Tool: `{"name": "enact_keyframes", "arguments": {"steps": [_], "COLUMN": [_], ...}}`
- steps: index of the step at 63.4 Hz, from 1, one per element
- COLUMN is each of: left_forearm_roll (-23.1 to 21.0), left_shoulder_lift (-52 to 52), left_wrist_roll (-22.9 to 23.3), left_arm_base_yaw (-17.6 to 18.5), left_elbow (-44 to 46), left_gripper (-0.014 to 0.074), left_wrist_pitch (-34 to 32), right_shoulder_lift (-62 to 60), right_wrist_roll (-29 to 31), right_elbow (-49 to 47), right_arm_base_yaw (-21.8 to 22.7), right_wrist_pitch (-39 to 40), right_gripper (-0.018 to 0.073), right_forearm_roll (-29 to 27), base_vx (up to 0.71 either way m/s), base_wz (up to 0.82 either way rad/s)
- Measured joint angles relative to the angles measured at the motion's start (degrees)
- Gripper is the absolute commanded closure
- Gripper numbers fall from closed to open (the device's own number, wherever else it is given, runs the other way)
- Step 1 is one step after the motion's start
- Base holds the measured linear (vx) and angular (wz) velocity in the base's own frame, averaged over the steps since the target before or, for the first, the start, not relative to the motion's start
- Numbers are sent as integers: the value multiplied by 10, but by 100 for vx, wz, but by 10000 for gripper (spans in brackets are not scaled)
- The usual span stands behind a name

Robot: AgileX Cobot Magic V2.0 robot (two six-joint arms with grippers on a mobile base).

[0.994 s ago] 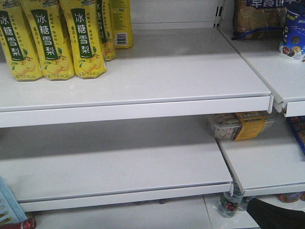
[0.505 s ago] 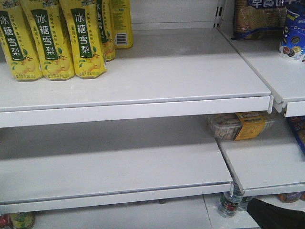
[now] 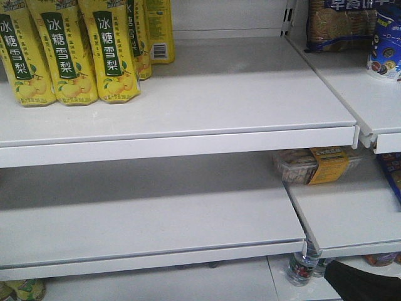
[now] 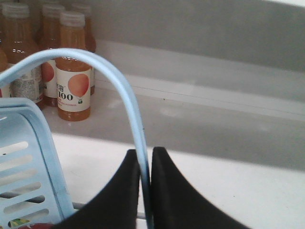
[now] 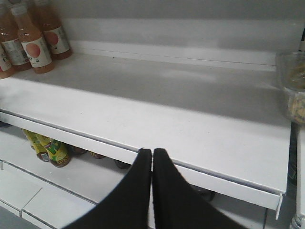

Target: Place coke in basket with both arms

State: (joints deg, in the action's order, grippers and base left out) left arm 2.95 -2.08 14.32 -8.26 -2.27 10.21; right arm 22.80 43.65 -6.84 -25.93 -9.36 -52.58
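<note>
From the front view, I saw white shelves point(image 3: 188, 113) with yellow pear-drink bottles point(image 3: 69, 53) standing at the upper left and a packaged tray point(image 3: 316, 164) on the middle shelf to the right; my right pincer showed at the lower right, but neither my left pincer nor the coke showed there. Through my left wrist view, my left pincer point(image 4: 145, 179) was clamped on the light blue hoop handle point(image 4: 121, 81) of the basket point(image 4: 28, 157), whose slotted wall sat at the lower left, with orange juice bottles point(image 4: 72, 71) behind. In my right wrist view, my right pincer point(image 5: 152, 162) was pressed closed on nothing before a bare shelf point(image 5: 157, 114). The coke showed only as a bit of red at the lower left edge of my left wrist view.
</note>
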Motion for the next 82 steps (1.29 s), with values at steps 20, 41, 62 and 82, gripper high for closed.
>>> {"name": "enact_keyframes", "arguments": {"steps": [20, 41, 62, 82], "left_forearm_roll": [1, 12, 25, 26], "left_shoulder_lift": [0, 0, 0, 0], "left_wrist_roll": [0, -10, -19, -14], "left_arm_base_yaw": [-1, -1, -1, -1], "left_elbow": [0, 0, 0, 0], "left_gripper": [603, 603, 603, 603], "left_wrist_pitch": [-18, -20, -21, -21], "right_shoulder_lift": [0, 0, 0, 0], "right_wrist_roll": [0, 0, 0, 0], "right_elbow": [0, 0, 0, 0], "right_arm_base_yaw": [0, 0, 0, 0], "right_wrist_pitch": [0, 0, 0, 0], "right_gripper": [561, 561, 561, 561], "right_forearm_roll": [0, 0, 0, 0], "base_vx": [0, 0, 0, 0], "base_wz": [0, 0, 0, 0]}}
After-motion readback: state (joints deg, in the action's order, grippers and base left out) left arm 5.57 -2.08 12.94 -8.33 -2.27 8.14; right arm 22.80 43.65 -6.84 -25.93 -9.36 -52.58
